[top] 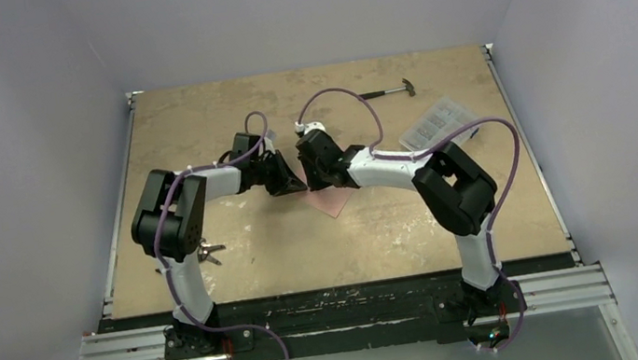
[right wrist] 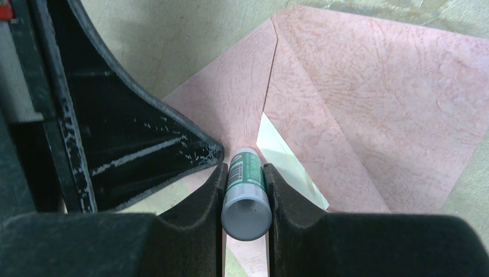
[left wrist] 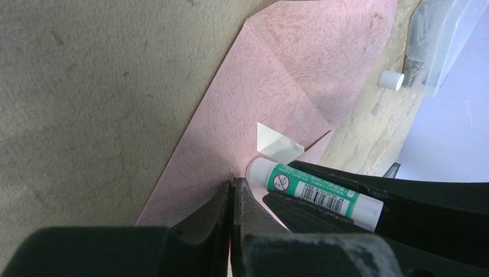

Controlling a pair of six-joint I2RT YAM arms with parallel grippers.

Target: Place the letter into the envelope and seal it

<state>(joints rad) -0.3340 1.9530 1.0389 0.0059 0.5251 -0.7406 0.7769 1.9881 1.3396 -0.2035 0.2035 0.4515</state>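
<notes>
Top view: your envelope [top: 333, 202] has its exposed corner at 6 o'clock, right gripper [right wrist: 244, 173] clamps the glue stick [right wrist: 246, 199], left gripper [left wrist: 232, 186] fingers are together.

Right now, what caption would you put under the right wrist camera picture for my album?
Right gripper aims a green glue stick at the open pink envelope.

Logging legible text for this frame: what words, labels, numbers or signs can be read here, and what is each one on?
No words can be read in any view.
On the glue stick: a round crossed-out sign and a barcode; the digits and small print are too small to read.
In the right wrist view, the same label is blurred.
No text shows on the envelope, hammer or plastic box.
</notes>
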